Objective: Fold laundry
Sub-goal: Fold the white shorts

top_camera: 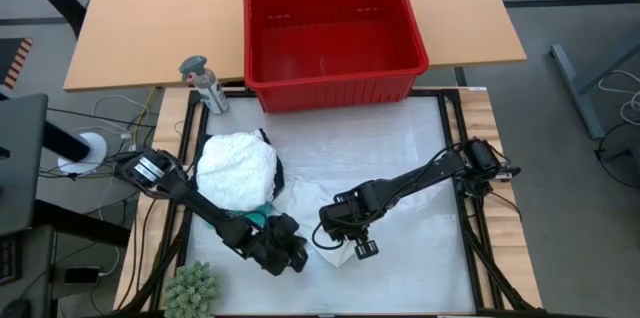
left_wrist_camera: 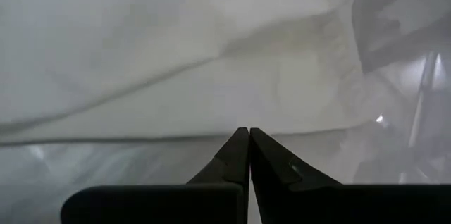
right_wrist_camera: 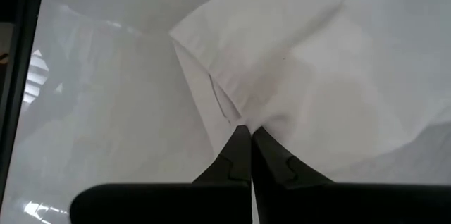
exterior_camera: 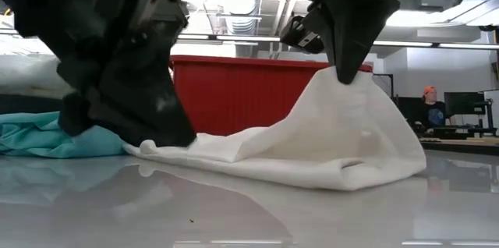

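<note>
Both arms are dark, nearly black, built of slim straight links joined by bulkier rounded joints. The left arm (top_camera: 190, 193) carries a round silver-grey disc on the joint at its 10 o'clock end. The right arm (top_camera: 420, 180) has thin black cables looping around its base joint. The left gripper (left_wrist_camera: 249, 138) and right gripper (right_wrist_camera: 246, 134) each end in two matte black, wedge-shaped fingers tapering to narrow tips, mounted on a flat black crossbar.
</note>
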